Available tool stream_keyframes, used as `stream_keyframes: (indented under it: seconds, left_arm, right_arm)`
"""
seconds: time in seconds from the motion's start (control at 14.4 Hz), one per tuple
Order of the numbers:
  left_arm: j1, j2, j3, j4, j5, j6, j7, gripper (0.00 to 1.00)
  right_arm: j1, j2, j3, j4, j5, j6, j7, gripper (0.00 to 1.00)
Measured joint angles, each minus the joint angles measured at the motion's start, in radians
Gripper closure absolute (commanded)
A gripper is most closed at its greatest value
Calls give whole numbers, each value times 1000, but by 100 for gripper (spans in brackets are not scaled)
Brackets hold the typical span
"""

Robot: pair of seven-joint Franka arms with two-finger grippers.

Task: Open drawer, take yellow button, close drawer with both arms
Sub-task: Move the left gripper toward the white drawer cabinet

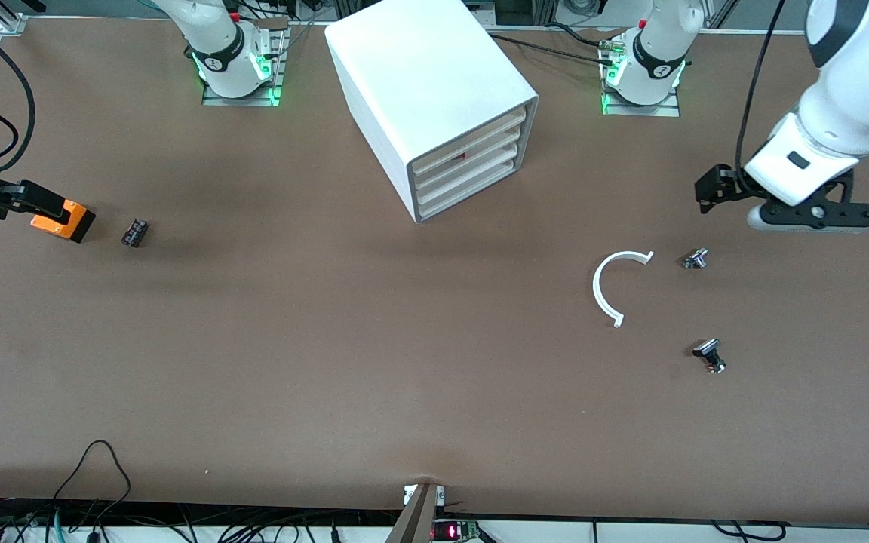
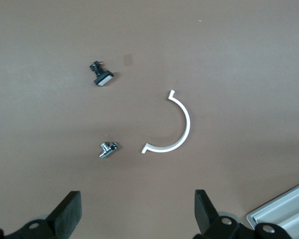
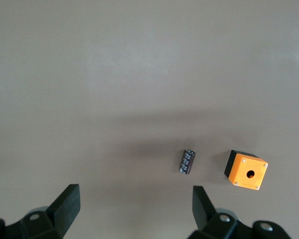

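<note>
a big white cabinet (image 1: 434, 98) stands on the brown worktop (image 1: 329, 362) between the two arm bases, turned so its front faces the left arm's end and slightly toward the front camera. it has four wide, shallow white drawers stacked in that front. the drawer (image 1: 472, 137) of the task is the top one; it looks pushed in level with the three below it. a small reddish speck shows in the slot just under it, which may be the button, but it is too small to tell.

the left gripper (image 1: 713, 188) hangs above the worktop at the left arm's end, its jaws wide open and holding nothing. below it lie a white half-ring (image 1: 615, 283), a small silver part (image 1: 695, 259) just beside the ring's upper end, and a black-and-silver part (image 1: 710, 354) nearer the front camera. the left wrist view shows the same three: the ring (image 2: 177, 129), the silver part (image 2: 108, 149) and the black one (image 2: 100, 74).

the right gripper (image 3: 134, 206) is at the right arm's end, jaws also spread wide and empty. an orange cube with a hole (image 1: 65, 219) sits there on the worktop, with a small black block (image 1: 135, 232) just beside it.
</note>
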Motion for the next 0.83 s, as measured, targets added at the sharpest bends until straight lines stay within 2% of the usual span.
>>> stream_keyframes:
  seconds: [0.14, 0.83]
  left_arm:
    - [0, 0, -22, 1, 0, -1, -1, 0]
    - [-1, 30, -28, 38, 0, -6, 1, 0]
  right_arm:
    - [0, 0, 0, 0, 0, 5, 0, 0]
    - [31, 7, 4, 0, 0, 51, 0, 0]
